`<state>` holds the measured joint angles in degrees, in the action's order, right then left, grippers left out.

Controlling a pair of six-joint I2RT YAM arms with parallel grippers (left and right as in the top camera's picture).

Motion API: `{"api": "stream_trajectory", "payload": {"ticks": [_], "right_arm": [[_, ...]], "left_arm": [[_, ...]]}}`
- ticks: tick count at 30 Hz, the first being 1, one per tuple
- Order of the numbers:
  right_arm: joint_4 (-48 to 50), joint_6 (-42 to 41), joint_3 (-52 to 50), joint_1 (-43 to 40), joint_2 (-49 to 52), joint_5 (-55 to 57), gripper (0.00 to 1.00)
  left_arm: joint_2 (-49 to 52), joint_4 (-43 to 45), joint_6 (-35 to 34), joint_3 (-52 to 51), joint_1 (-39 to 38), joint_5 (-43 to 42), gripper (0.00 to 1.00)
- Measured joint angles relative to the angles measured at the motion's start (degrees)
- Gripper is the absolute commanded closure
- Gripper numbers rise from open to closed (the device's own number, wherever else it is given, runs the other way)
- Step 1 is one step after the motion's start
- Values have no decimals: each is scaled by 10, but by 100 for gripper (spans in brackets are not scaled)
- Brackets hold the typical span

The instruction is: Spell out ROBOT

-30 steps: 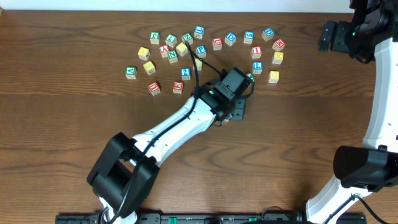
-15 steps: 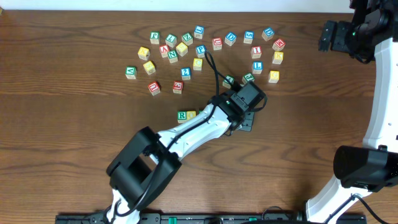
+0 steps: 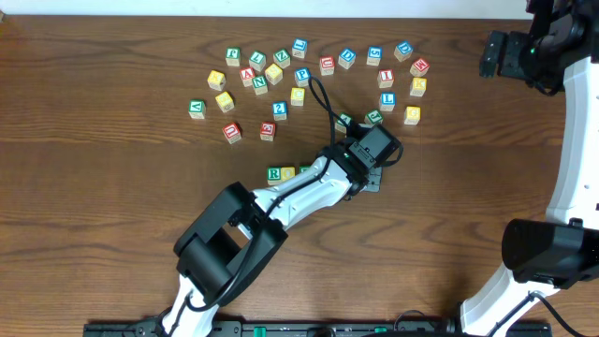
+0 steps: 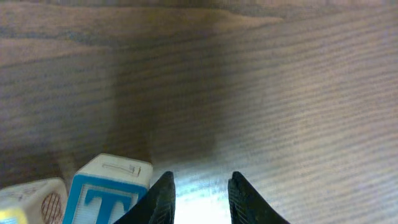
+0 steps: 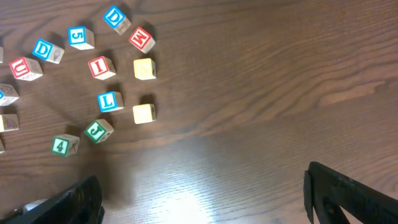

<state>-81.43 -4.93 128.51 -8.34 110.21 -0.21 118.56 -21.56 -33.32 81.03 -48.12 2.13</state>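
Where the overhead looks down: R [image 3: 274,173] and yellow cube [image 3: 288,172] in a row at the middle of the tabletop [image 3: 103,234], beside my left arm [image 3: 281,197].
Left wrist: left claw [image 4: 201,182] released, empty. T [image 4: 107,198] sits just beside one finger, so a sideways pull-out could knock it askew.
Right wrist: right claw [image 5: 202,180] agape, idle. Spare cubes [image 5: 109,101] lie scattered, none between its fingers.

On the brown wooden table [image 3: 112,187], the green-framed wooden R cube [image 3: 274,173] lies just at nine o'clock of the yellow-faced wooden cube [image 3: 288,172]. The scattered wooden letter cubes [image 3: 302,76] lie towards twelve o'clock, apart. The blue-framed wooden T cube [image 4: 106,199] sits just at nine o'clock of the left gripper [image 4: 201,186].
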Motion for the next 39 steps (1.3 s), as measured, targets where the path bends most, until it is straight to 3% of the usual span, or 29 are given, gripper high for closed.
{"api": "stream_trajectory", "payload": {"ticks": [19, 39], "right_arm": [[0, 0, 0, 0, 0, 0, 1], [0, 0, 0, 0, 0, 0, 1]], "left_arm": [[3, -10, -89, 0, 27, 39, 76], [3, -27, -104, 0, 27, 27, 76]]}}
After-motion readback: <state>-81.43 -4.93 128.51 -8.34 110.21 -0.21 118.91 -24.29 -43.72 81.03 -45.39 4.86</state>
